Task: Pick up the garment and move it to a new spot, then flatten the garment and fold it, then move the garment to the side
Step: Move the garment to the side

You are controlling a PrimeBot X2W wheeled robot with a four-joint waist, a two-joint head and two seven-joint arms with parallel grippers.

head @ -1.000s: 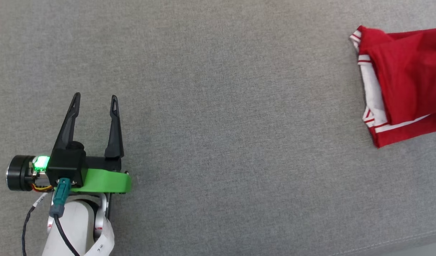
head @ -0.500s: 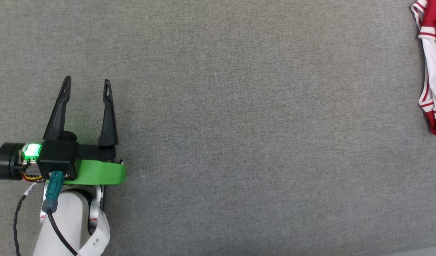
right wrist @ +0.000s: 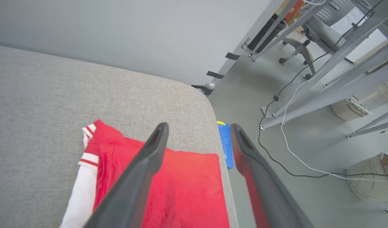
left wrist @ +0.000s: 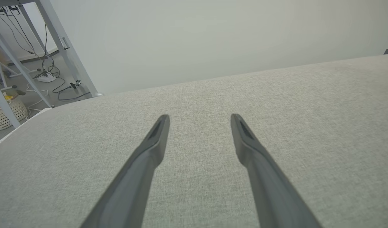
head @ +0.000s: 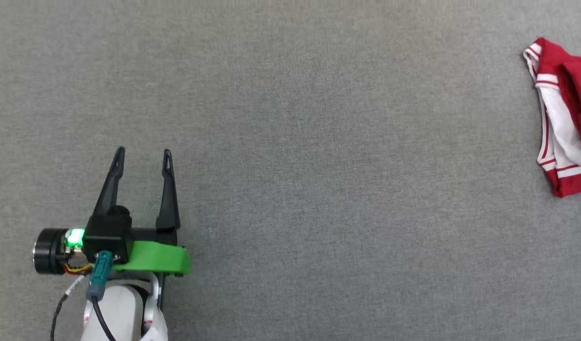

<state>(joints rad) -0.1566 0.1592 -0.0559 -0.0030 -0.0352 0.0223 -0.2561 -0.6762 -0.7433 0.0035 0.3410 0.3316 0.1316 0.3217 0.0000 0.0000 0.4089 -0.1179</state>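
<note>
Grey cushion (head: pixel 319 71), head view: bare fabric all round my left pincer (head: pixel 143 150); its fingers stand wide apart with nothing between them.
Garment (head: pixel 563 118), head view: lies well apart to that pincer's right, folded, running off the frame edge, so I cannot tell its long axis.
Left wrist view: same pincer, spread wide over bare fabric; a wicker basket (left wrist: pixel 5 114) stands on the floor far to its left, something yellow in it.
Right wrist view: my right pincer (right wrist: pixel 199 124) hangs well above the garment (right wrist: pixel 181 183), fingers parted wide, gripping nothing; I judge this arm much the nearer.
Pale basket (right wrist: pixel 368 183), right wrist view: on the floor off to that pincer's right; contents unclear.
</note>
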